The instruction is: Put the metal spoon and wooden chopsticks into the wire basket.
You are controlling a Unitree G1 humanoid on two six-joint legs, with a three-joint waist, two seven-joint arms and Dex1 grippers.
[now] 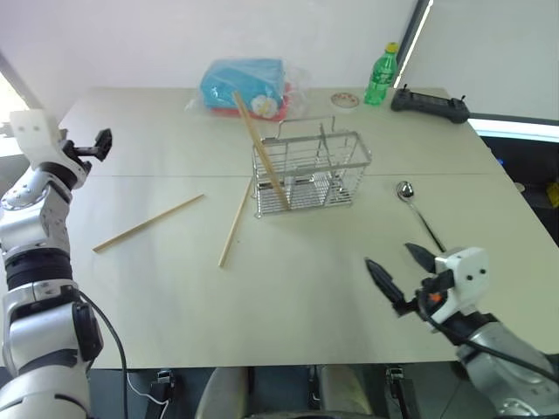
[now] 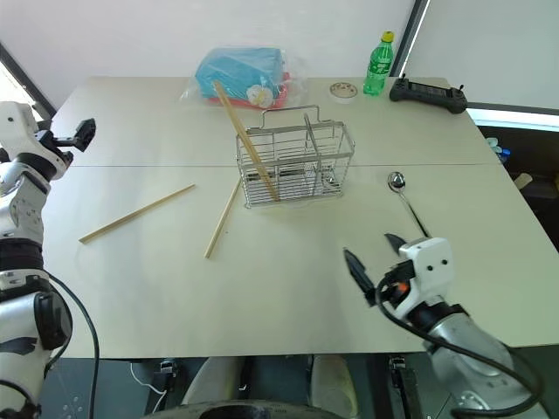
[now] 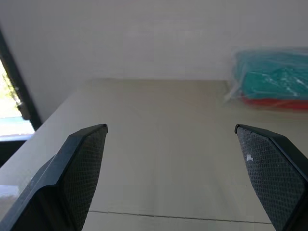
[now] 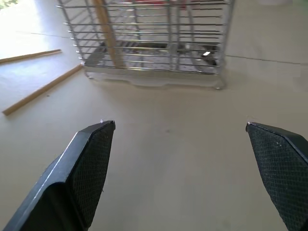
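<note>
A: Beige worktop point(image 1: 288, 288), wide and flat. Silver wire basket point(image 1: 310, 170) stands mid-worktop, a little toward the far edge. Two light wooden chopsticks point(image 1: 260, 150) already lean in its left compartment, top ends tilted toward the far-left corner; probably dropped in upright and fell against the wire.

B: The rest?

A: Two more wooden chopsticks lie flat: one point(image 1: 148, 223) toward the left edge, one point(image 1: 234, 223) just beside the basket's left front corner. Shiny metal spoon point(image 1: 417, 212) lies right of the basket, bowl end far, handle pointing at the near edge.

B: Pincers?

A: Right pincer point(image 1: 400, 272) released, jaws wide, empty, low over the near-right part, aimed at the basket. Spoon handle lies near it, just beyond. Likely next pick. Left pincer point(image 1: 94, 144) also released, empty, raised over the left edge, well apart from both loose chopsticks.
</note>
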